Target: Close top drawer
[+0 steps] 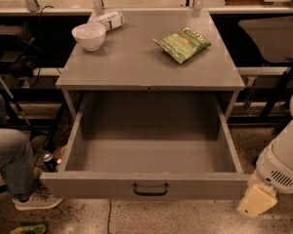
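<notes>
Top drawer [151, 157]: one, wide, grey, black handle [150, 189], pulled out under surface [136, 62] | your hand [256, 203] low by its front right corner, grip: cannot tell | one bowl [89, 35], one green packet [182, 44]

The top drawer [88, 185] is pulled wide open, and its black handle [150, 189] sits at 6 o'clock. The claw [256, 202] is low at 4 o'clock, just beside the drawer's front corner. On the bench [136, 67] a white bowl [89, 35] sits at 11 o'clock and a green bag [182, 44] at 1 o'clock. A person's leg [7, 157] is at 8 o'clock.
</notes>
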